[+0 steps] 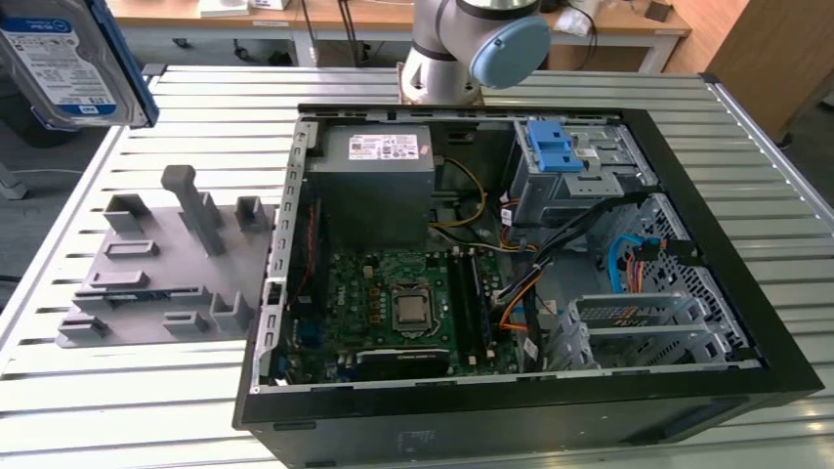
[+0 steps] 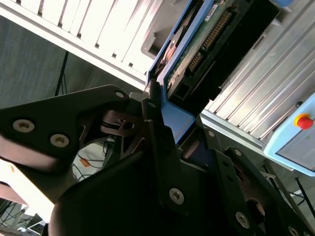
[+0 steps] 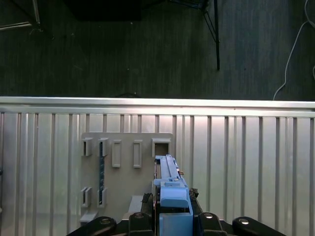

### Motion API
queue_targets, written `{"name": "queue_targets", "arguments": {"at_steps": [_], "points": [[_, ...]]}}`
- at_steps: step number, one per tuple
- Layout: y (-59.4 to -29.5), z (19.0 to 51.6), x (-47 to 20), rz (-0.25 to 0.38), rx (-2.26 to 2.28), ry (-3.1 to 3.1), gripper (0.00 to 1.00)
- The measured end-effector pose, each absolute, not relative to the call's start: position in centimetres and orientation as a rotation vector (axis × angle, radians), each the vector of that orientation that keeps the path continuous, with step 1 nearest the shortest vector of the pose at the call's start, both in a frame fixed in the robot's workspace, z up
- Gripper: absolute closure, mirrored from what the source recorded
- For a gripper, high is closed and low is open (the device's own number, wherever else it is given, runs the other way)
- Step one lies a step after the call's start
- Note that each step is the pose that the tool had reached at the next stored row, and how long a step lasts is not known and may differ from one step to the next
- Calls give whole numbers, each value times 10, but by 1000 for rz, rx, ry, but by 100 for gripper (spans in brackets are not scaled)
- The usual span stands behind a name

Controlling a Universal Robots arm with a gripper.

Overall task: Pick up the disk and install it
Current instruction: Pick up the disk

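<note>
Disk point(image 1: 68, 61) clamped in jaws, held high above grey holder point(image 1: 144, 264) on bench point(image 1: 769, 137). Pick-up looked done, install not yet. Next move called for carrying across, rails squared to cage point(image 1: 573, 166) bay.

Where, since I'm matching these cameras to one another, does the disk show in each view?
Exterior view: the disk is raised in the upper corner at the exterior view's left, label facing the camera.
Second wrist view: the disk shows its circuit-board side, clamped in the gripper.
First wrist view: the disk is edge-on in the gripper, with the grey slotted holder behind it.
Shared landmark: the slatted metal table.
</note>
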State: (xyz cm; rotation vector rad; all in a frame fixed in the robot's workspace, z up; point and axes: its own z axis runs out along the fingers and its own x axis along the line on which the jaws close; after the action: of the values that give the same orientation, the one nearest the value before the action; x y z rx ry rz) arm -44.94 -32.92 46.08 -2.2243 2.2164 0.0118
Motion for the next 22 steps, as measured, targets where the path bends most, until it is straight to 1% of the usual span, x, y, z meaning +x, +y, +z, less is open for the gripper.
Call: {"name": "queue_targets", "arguments": {"at_steps": [22], "points": [[-329, 494, -449, 12, -2224, 2217, 64]]}}
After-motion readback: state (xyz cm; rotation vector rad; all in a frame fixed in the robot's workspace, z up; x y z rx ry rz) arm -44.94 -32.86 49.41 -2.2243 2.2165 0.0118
